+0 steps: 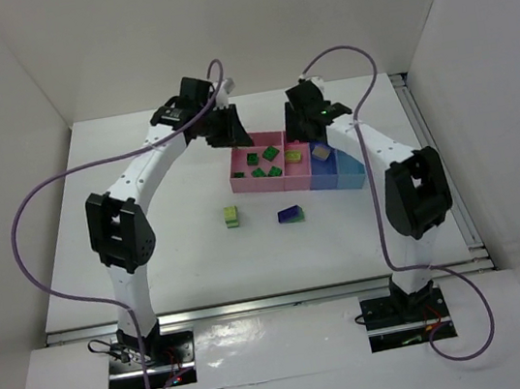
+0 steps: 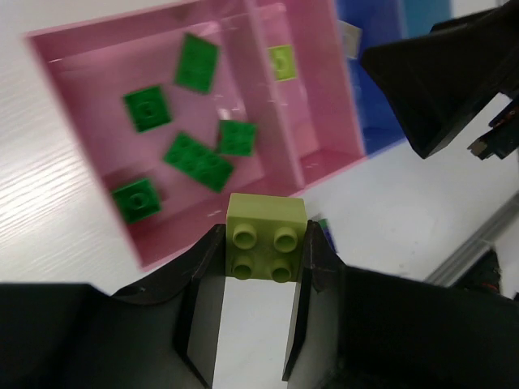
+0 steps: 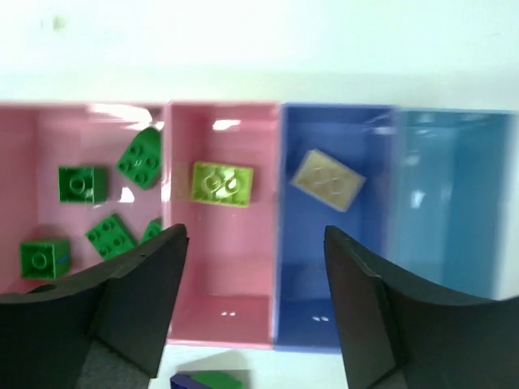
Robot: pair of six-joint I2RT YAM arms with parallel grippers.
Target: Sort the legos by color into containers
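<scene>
The left gripper is clamped on a lime-yellow brick, hovering over the near edge of the leftmost pink bin, which holds several dark green bricks. The right gripper hangs with its jaws spread wide over the second pink bin, where a lime brick lies; to the right, a cream brick rests in the dark blue bin, beside the light blue bin. Nearer on the table lie a loose lime brick and a green-and-blue brick, apart from each other

White table; white walls around; metal rail along near edge.
</scene>
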